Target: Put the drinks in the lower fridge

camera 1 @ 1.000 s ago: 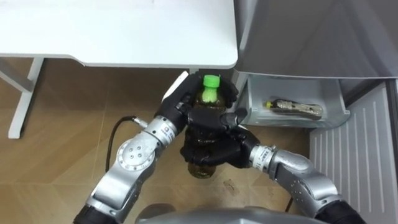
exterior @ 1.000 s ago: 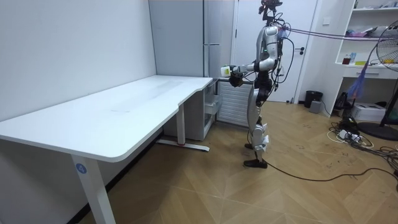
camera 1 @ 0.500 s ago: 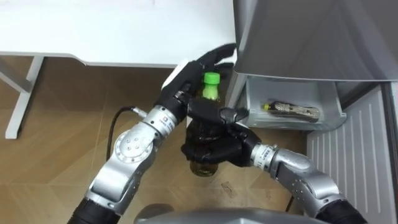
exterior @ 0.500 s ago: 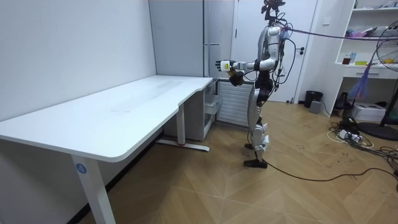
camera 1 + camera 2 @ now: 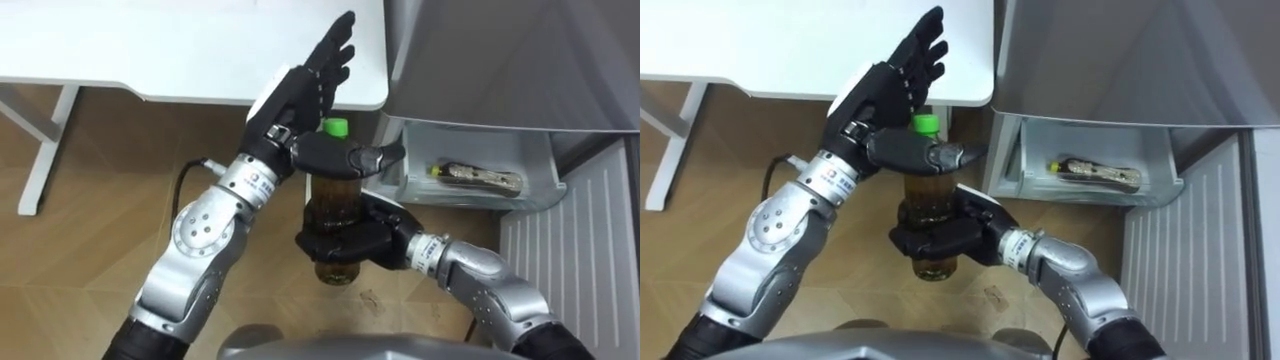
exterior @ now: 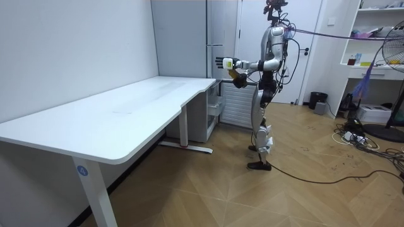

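The green-capped bottle (image 5: 336, 195) is held upright just left of the open fridge drawer (image 5: 470, 200), the fingers of the right hand (image 5: 345, 240) wrapped round its body. The left hand (image 5: 298, 95) is held behind the cap, fingers straight and wide.

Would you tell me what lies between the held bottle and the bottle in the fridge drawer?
The drawer's side wall separates the held bottle from the lying bottle, in both eye views.
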`<state>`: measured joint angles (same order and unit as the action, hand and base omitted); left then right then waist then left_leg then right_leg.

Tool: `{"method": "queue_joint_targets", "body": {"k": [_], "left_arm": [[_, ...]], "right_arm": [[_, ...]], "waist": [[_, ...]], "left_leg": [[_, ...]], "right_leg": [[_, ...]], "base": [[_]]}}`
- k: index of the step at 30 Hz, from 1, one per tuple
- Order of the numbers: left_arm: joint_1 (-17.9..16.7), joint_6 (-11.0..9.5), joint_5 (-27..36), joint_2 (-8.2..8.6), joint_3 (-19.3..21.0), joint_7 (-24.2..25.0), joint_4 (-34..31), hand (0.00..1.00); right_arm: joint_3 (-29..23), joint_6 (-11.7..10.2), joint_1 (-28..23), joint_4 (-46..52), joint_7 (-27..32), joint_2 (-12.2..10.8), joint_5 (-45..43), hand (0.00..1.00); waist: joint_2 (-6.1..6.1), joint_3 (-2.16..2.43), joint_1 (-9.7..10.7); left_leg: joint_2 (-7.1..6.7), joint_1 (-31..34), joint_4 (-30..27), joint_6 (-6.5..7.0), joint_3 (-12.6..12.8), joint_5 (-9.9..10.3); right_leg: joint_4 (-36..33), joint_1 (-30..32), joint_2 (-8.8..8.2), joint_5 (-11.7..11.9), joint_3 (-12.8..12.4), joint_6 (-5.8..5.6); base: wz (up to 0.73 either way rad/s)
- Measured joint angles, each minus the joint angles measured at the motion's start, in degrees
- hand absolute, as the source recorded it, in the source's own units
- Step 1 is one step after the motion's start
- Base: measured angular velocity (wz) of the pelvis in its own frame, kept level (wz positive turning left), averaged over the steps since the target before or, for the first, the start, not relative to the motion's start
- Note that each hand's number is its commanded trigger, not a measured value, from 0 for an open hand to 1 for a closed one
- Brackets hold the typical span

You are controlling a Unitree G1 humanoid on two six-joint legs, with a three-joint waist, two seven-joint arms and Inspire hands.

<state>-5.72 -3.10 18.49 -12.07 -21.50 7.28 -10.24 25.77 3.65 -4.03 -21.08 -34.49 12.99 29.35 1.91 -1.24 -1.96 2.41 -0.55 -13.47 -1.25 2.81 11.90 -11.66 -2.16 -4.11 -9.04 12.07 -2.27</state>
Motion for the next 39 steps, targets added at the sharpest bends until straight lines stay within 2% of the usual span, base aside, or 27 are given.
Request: {"method": "queue_joint_targets", "body": {"k": [7, 9, 11, 15, 17, 19, 21, 24, 29, 31, 35, 36, 39], "left_arm": [[-0.29, -0.15, -0.78, 0.16, 2.59, -2.61, -4.01, 0.00], [-0.31, -1.38, -1.31, 0.34, 4.17, -3.76, -4.30, 0.00], [-0.30, -2.52, -1.75, 0.45, 6.43, -6.01, -4.32, 0.00], [-0.48, -2.69, -1.71, -0.11, 11.00, -8.82, -5.54, 0.00], [-0.61, -4.40, -2.02, -0.19, 13.86, -10.94, -6.02, 0.00], [-1.04, -5.01, -3.44, 0.10, 17.77, -13.81, -6.01, 0.00], [-1.82, -5.89, -4.10, 0.09, 19.62, -15.86, -5.98, 0.00], [-3.06, -6.25, -7.04, -0.21, 22.59, -19.30, -4.94, 0.00], [-5.60, -6.88, -6.69, -0.96, 26.16, -24.30, 6.39, 0.00], [-5.93, -6.86, -6.39, -0.97, 25.82, -25.04, 11.97, 0.00], [-8.76, -6.14, -3.93, -0.96, 25.28, -25.80, 23.23, 0.00], [-9.28, -5.92, -3.34, -1.00, 24.44, -25.56, 28.06, 0.00], [-10.88, -4.15, 1.37, -0.87, 21.75, -24.32, 38.27, 0.00]], "right_arm": [[-0.35, 0.00, -2.37, 0.01, 0.53, 0.16, -0.19, 1.00], [-0.82, 0.00, -2.94, 0.01, 0.52, 0.16, -0.19, 1.00], [-1.34, 0.00, -3.16, 0.01, 0.50, 0.41, -0.19, 1.00], [-3.69, 0.00, -4.77, 0.03, 0.41, 0.62, -0.04, 1.00], [-5.05, 0.00, -5.45, 0.08, 0.59, 0.62, -0.06, 1.00], [-6.98, 0.00, -5.96, 0.09, 0.66, 0.61, -0.23, 1.00], [-8.95, -0.18, -6.46, 0.09, 0.87, 0.39, -0.20, 1.00], [-9.91, -0.53, -6.57, 0.09, 1.70, 0.78, -0.40, 1.00], [-12.51, -0.53, -7.02, 0.02, 2.64, 1.94, -0.39, 1.00], [-12.73, -0.52, -7.75, -0.05, 3.61, 2.38, -0.08, 1.00], [-13.62, -0.34, -9.85, -0.05, 5.49, 1.51, -0.08, 1.00], [-13.66, 0.14, -10.26, -0.06, 6.18, 1.56, -0.04, 1.00], [-13.77, 0.67, -10.80, -0.41, 7.33, 1.53, 0.12, 1.00]], "waist": [[-0.39, 0.17, -0.06], [-0.65, 0.24, -0.34], [-0.79, 0.25, -0.87], [-0.99, 0.30, -2.94], [-1.24, 0.32, -3.38], [-1.87, 0.65, -4.18], [-2.34, 0.73, -4.74], [-2.61, 0.59, -4.94], [-2.92, 0.49, -5.38], [-2.87, 0.52, -6.11], [-2.83, 0.57, -5.67], [-2.86, 0.58, -5.80], [-2.78, 0.67, -5.23]], "left_leg": [[0.00, -1.63, 0.80, 0.00, 0.03, -0.01], [0.00, -2.25, 1.11, 0.00, 0.17, -0.01], [0.01, -2.41, 1.18, -0.01, 0.38, -0.02], [0.02, -2.57, 1.19, -0.02, 0.25, -0.03], [-0.01, -2.94, 1.18, -0.01, 0.16, -0.03], [-0.05, -3.75, 1.92, -0.03, 0.14, -0.05], [-0.05, -4.35, 2.18, -0.07, 0.13, -0.08], [-0.07, -5.03, 2.30, -0.08, -0.24, -0.07], [-0.07, -5.15, 2.71, -0.16, -0.46, -0.13], [-0.07, -5.14, 2.79, -0.16, -0.35, -0.13], [-0.07, -4.89, 2.97, -0.16, -0.43, -0.12], [-0.10, -4.79, 2.99, -0.16, -0.44, -0.12], [-0.09, -4.64, 2.99, -0.16, -0.47, -0.12]], "right_leg": [[0.04, -1.37, 0.03, -0.03, -0.03, -0.05], [0.14, -1.97, 0.03, -0.05, -0.04, -0.08], [0.14, -1.94, 0.07, -0.05, -0.35, -0.07], [0.18, -1.99, 0.11, -0.04, -0.45, -0.07], [0.66, -2.52, 0.11, -0.03, -0.32, -0.06], [1.16, -3.43, 0.15, -0.02, -0.17, -0.07], [1.34, -3.95, 0.18, -0.03, -0.16, -0.08], [2.06, -5.00, 0.22, -0.03, 0.50, -0.08], [2.10, -5.10, 0.22, -0.08, 0.78, -0.15], [2.11, -4.98, 0.23, -0.08, 0.69, -0.16], [2.24, -4.89, 0.24, -0.10, 0.73, -0.19], [2.26, -4.80, 0.23, -0.10, 0.76, -0.19], [2.21, -4.49, 0.23, -0.11, 0.79, -0.20]], "base": [[0.00], [-0.03], [-0.06], [0.00], [0.02], [0.02], [0.00], [0.08], [0.03], [0.00], [0.00], [0.00], [0.00]]}}
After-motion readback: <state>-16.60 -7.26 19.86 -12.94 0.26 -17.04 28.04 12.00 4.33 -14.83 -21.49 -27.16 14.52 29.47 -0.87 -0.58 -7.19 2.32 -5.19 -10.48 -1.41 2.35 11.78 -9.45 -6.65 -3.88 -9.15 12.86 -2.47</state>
